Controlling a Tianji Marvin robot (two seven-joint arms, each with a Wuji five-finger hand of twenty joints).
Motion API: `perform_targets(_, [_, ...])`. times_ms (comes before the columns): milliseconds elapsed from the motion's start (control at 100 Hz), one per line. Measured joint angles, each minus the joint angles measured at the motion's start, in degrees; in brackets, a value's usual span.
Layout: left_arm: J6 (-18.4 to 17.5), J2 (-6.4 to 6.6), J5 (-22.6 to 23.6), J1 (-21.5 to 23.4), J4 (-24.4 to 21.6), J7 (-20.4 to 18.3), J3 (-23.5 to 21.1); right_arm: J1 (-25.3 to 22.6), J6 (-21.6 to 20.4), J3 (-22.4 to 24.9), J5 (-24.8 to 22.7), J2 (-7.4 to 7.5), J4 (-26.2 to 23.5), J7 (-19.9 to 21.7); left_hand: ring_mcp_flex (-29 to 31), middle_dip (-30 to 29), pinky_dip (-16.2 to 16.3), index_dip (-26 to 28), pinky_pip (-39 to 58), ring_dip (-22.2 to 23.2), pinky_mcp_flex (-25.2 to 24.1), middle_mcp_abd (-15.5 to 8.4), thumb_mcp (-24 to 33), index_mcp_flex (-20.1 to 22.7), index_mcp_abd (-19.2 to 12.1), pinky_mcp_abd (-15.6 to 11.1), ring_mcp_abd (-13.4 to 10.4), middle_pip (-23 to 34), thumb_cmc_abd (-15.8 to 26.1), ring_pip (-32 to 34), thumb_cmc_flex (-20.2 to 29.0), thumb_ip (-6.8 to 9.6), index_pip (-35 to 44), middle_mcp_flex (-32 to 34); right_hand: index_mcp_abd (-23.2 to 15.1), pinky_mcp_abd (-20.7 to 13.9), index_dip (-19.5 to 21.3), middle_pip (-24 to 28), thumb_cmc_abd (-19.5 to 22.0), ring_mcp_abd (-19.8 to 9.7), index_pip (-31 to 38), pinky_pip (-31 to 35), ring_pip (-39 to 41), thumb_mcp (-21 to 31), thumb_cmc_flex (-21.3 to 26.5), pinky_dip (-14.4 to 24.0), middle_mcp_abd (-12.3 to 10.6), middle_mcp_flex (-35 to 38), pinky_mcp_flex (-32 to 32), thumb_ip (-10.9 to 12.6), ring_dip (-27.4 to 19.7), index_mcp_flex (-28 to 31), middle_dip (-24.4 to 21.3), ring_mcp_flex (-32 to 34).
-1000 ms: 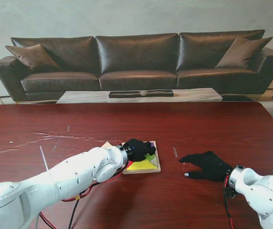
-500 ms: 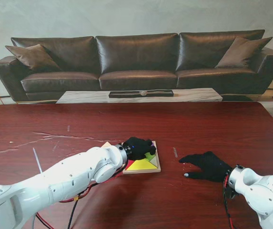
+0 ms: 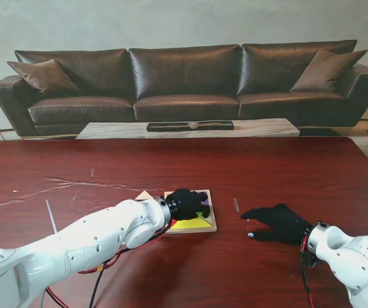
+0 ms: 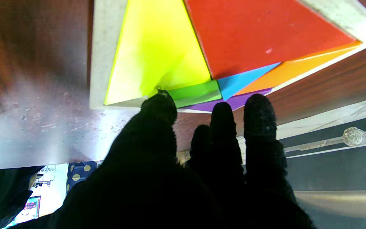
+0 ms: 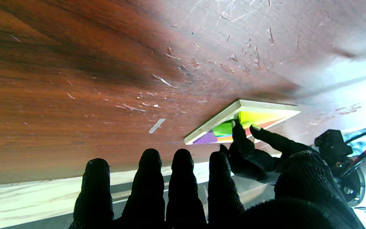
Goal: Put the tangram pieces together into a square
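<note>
A pale square tray (image 3: 212, 225) lies mid-table with coloured tangram pieces in it. In the left wrist view I see yellow (image 4: 154, 51), red (image 4: 259, 35), orange (image 4: 300, 68), blue (image 4: 238, 83), green (image 4: 195, 93) and purple (image 4: 233, 102) pieces inside the tray's rim (image 4: 102, 63). My left hand (image 3: 185, 203) hovers over the tray's far part, fingers apart, holding nothing; its thumb tip (image 4: 160, 98) touches the green piece. My right hand (image 3: 277, 222) hovers open above the table to the tray's right. The right wrist view shows the left hand (image 5: 256, 152) on the tray (image 5: 211, 125).
A tan corner (image 3: 144, 195) pokes out just left of the tray, partly hidden by my left arm. A short pale strip (image 3: 236, 205) lies between tray and right hand. Scratches and a white streak (image 3: 50, 215) mark the left side. A sofa (image 3: 184, 83) stands beyond the table.
My left hand has shifted slightly nearer to me over the tray, covering more of the green piece. The right hand has stayed put.
</note>
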Motion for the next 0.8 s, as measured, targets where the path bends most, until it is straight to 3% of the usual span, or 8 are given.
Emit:
perform_targets(50, [0.0,-0.15,-0.3,-0.2,0.4,-0.1,0.2,0.0,0.0,0.0,0.0,0.0,0.0,0.0,0.0,0.7,0.1,-1.4,-0.2,0.2,0.0,0.0,-3.1,-0.2,0.0,0.0,0.0,-0.4,0.9,0.0,0.7,0.0,0.0,0.0,0.0,0.0,0.0,0.0,0.0,0.0,0.0,0.0,0.0,0.0,0.0,0.0,0.0,0.0,0.0,0.0,0.0,0.0,0.0,0.0])
perform_targets(150, [0.1,-0.49,-0.4,-0.5,1.2,-0.1,0.6,0.0,0.0,0.0,0.0,0.0,0.0,0.0,0.0,1.3,0.6,-2.2,-0.2,0.5,0.0,0.0,-4.0,-0.6,0.2,0.0,0.0,-0.4,1.2,0.0,0.8,0.0,-0.5,0.0,0.0,0.0,0.0,0.0,0.0,0.0,0.0,0.0,0.0,0.0,0.0,0.0,0.0,0.0,0.0,0.0,0.0,0.0,0.0,0.0])
perform_targets(480, [0.4,-2.43,-1.9,-1.1,4.6,1.2,1.1,0.1,0.0,-0.2,0.1,0.0,0.1,0.1,0.1,2.2,0.6,-3.0,-0.2,0.6,0.6,0.0,-4.1,-0.5,-0.2,0.0,0.0,-0.3,1.4,0.0,1.5,0.0,-0.7,0.0,0.0,0.0,0.0,0.0,0.0,0.0,0.0,0.0,0.0,0.0,0.0,0.0,0.0,0.0,0.0,0.0,0.0,0.0,0.0,0.0])
perform_targets(660, [-0.6,-3.78,-2.3,-1.7,7.3,2.9,2.1,0.1,0.1,0.0,0.1,0.0,0.1,0.2,1.1,3.3,0.6,-2.8,-0.2,0.7,1.7,0.0,-4.8,-0.5,-0.5,-0.1,0.0,2.4,1.3,0.7,2.1,0.0,-0.6,0.0,0.0,0.0,0.0,0.0,0.0,0.0,0.0,0.0,0.0,0.0,0.0,0.0,0.0,0.0,0.0,0.0,0.0,0.0,0.0,0.0])
perform_targets(710, [-1.1,-4.27,-2.3,-1.7,8.5,4.0,2.2,0.0,0.1,0.0,0.1,0.0,0.1,0.2,1.2,3.3,0.6,-2.8,0.0,0.8,2.0,0.0,-0.9,-0.7,-0.6,-0.1,0.0,2.9,0.0,0.7,-0.6,0.0,-0.6,0.0,0.0,0.0,0.0,0.0,0.0,0.0,0.0,0.0,0.0,0.0,0.0,0.0,0.0,0.0,0.0,0.0,0.0,0.0,0.0,0.0])
perform_targets(760, [-1.5,-4.55,-2.6,-1.7,9.2,4.5,2.2,0.0,0.1,0.0,0.1,0.0,0.1,0.2,1.8,3.4,0.6,-2.5,0.3,0.8,2.2,0.0,8.2,-0.9,-0.5,-0.1,-0.1,3.2,-2.2,0.7,-6.1,-0.01,-0.7,0.0,0.0,0.0,0.0,0.0,0.0,0.0,0.0,0.0,0.0,0.0,0.0,0.0,0.0,0.0,0.0,0.0,0.0,0.0,0.0,0.0])
perform_targets(800, [-1.8,-4.67,-2.8,-1.7,9.5,4.6,2.2,0.0,0.1,0.1,0.0,0.0,0.1,0.2,1.9,3.5,0.6,-2.2,0.5,0.8,2.2,0.0,10.8,-1.6,0.1,-0.1,-0.2,3.4,-2.6,1.3,-7.7,-0.01,-0.8,0.0,0.0,0.0,0.0,0.0,0.0,0.0,0.0,0.0,0.0,0.0,0.0,0.0,0.0,0.0,0.0,0.0,0.0,0.0,0.0,0.0])
